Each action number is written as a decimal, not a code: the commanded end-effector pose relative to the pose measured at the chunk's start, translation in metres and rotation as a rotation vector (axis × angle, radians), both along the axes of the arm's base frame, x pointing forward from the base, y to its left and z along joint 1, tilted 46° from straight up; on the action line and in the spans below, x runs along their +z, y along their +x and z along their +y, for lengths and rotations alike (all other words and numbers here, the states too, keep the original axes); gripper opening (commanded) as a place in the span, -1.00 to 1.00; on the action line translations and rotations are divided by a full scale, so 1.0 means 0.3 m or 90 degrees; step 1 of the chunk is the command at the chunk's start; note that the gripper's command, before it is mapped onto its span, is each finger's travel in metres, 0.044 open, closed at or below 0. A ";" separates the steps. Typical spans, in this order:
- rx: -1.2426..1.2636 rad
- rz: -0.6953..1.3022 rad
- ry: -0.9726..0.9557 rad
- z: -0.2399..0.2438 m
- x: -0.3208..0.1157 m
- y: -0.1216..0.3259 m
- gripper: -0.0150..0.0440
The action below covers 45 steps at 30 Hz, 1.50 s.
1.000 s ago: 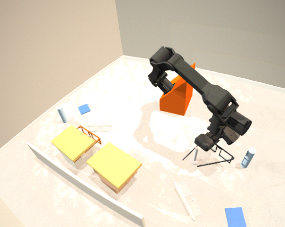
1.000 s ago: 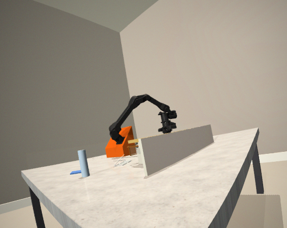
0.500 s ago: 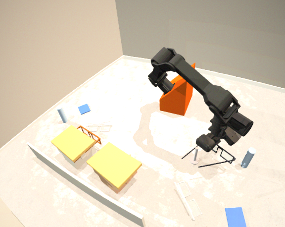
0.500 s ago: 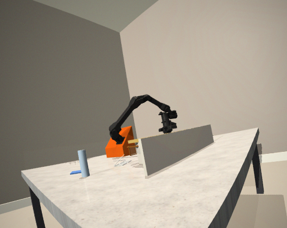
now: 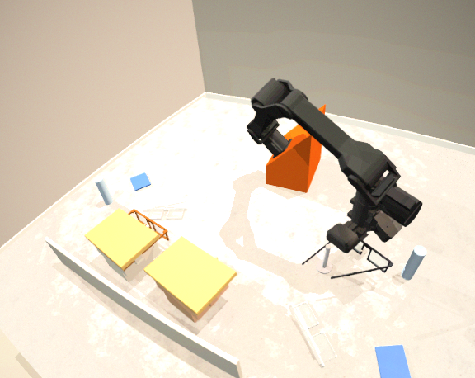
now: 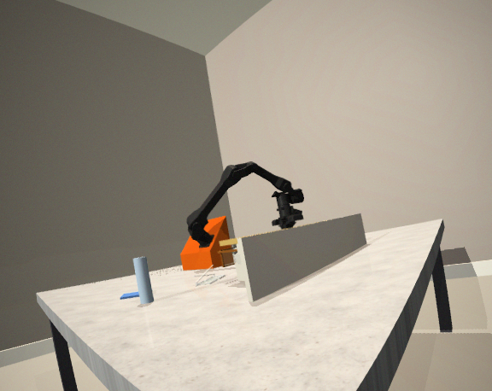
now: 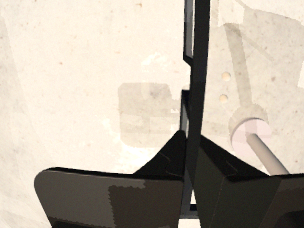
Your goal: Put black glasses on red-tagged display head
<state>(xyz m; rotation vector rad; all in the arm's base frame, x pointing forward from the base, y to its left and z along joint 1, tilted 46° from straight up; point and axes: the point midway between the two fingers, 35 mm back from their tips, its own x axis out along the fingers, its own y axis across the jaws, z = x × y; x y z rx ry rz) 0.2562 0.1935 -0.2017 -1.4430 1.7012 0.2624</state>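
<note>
My gripper [image 5: 354, 248] [image 7: 186, 137] is shut on the front frame of the black glasses [image 5: 359, 273] [image 7: 201, 50]. The glasses are held above the table, with both temples unfolded and pointing toward the yellow-covered heads in the top view. A thin post [image 5: 326, 257] [image 7: 267, 152] on a round base stands beneath them. Two display heads stand under yellow covers [image 5: 122, 235] [image 5: 190, 274]; the covers hide most of them. Orange glasses [image 5: 150, 221] are at the left head. No red tag can be made out. In the exterior view the wall hides the glasses.
A long low wall [image 5: 143, 314] [image 6: 306, 260] runs beside the heads. An orange wedge [image 5: 289, 169] [image 6: 196, 260] stands by the arm's base. Blue cylinders [image 5: 414, 262] [image 5: 104, 191] stand on either side. Blue pads [image 5: 140, 181] [image 5: 392, 361] and pale glasses frames lie on the table.
</note>
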 end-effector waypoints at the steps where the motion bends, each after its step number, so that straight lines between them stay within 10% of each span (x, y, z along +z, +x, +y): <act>1: -0.003 -0.002 0.001 -0.001 0.001 -0.003 -0.49; 45: -0.149 -0.143 0.011 0.119 0.163 -0.034 -0.49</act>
